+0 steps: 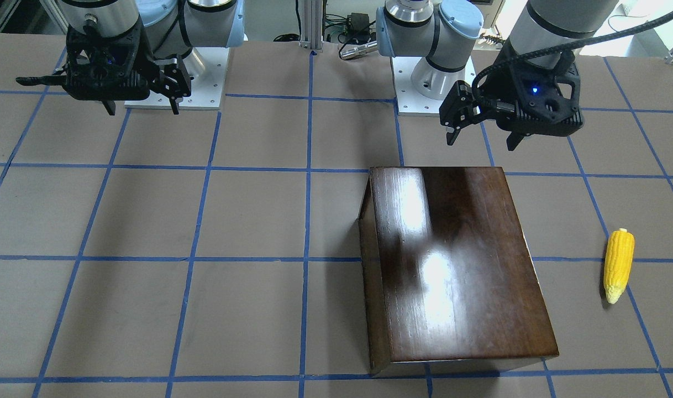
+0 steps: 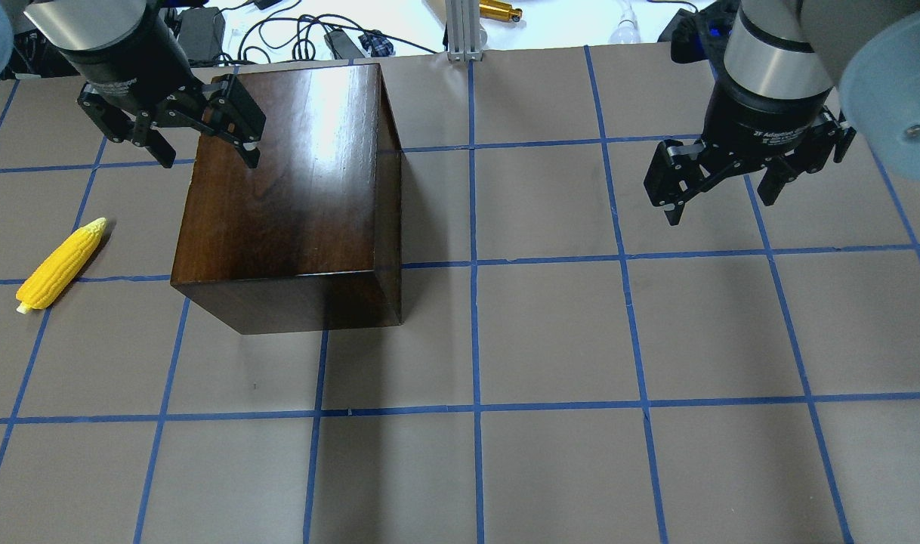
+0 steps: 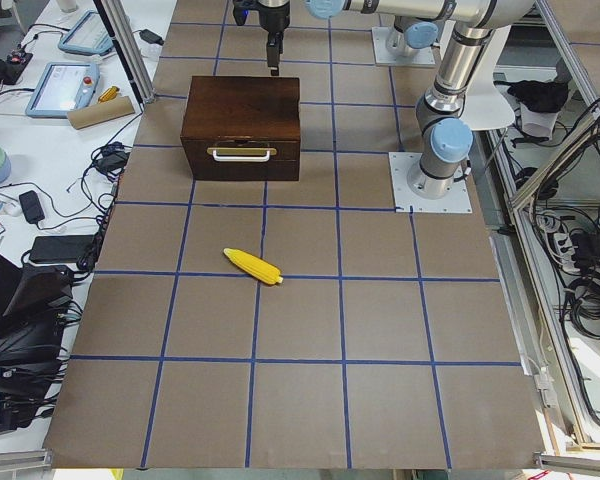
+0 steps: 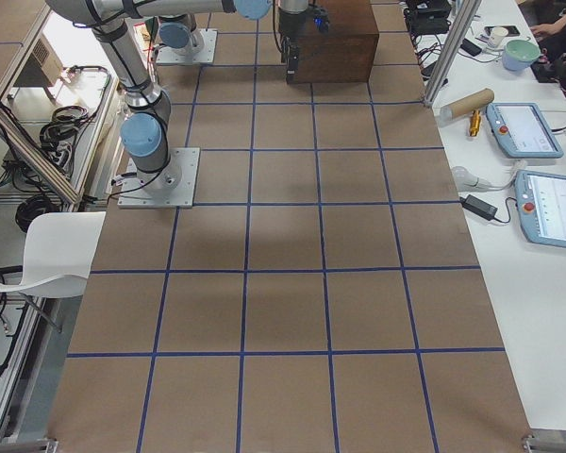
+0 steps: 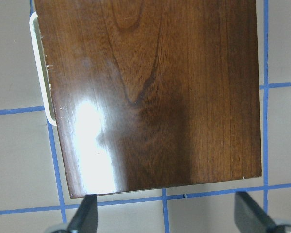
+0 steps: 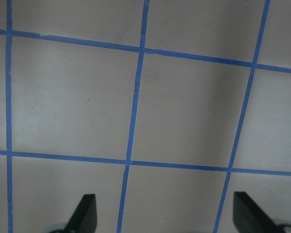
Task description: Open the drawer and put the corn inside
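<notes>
Pose | left end effector (image 2: 208, 160) spread above box (image 2: 301, 181) | right end effector (image 2: 720, 209) spread

A flat table (image 2: 551, 332) covered in brown paper is marked off into squares by strips of blue tape (image 2: 473, 302). At the middle of its far edge in the overhead view a silver aluminium post (image 2: 460, 30) stands upright, and a small gold-coloured metal cylinder (image 2: 500, 10) lies just beyond it. A white bench (image 4: 547, 311) runs beside the table. On it a brown cardboard tube (image 4: 467, 103) lies close to two pale-blue-framed tablets (image 4: 524, 129) (image 4: 552, 208), with a pale green bowl (image 4: 521, 54) farther along. A tangle of black cables (image 3: 110, 160) lies on the bench. A white plastic chair (image 4: 38, 250) stands off the table's opposite side.
</notes>
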{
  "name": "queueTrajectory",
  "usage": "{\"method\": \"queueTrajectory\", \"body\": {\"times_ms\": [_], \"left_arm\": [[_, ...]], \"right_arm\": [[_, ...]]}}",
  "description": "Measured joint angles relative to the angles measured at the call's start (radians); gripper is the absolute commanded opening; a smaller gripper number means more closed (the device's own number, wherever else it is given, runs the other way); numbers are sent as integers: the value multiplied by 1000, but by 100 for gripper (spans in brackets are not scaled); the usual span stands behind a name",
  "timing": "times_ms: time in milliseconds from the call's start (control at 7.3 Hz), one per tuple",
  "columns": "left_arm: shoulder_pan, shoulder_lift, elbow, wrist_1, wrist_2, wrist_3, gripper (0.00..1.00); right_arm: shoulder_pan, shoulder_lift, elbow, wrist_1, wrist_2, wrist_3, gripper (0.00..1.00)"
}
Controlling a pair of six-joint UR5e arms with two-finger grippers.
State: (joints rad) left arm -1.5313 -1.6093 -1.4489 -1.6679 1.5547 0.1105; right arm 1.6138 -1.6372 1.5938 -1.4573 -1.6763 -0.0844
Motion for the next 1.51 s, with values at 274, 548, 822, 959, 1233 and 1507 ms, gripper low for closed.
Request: {"method": "queueTrajectory", "body": {"times_ms": [274,548,822,959,1233,1507], "left_arm": [[10,-4,2,3,-2,2,100],[66,-17,3,5,-4,4,100],[189,-39,4,2,-2,21,100],[246,-53,6,2,-2,41,100],[332,-94,13,13,5,139,100],[380,-155,13,70,28,277,100]], "right_arm": [[0,0,0,0,0,0,100],[0,0,0,0,0,0,100],[0,-1,0,0,0,0,100],[0,0,0,0,0,0,100],[0,0,0,0,0,0,100],[0,-1,0,0,0,0,100]]}}
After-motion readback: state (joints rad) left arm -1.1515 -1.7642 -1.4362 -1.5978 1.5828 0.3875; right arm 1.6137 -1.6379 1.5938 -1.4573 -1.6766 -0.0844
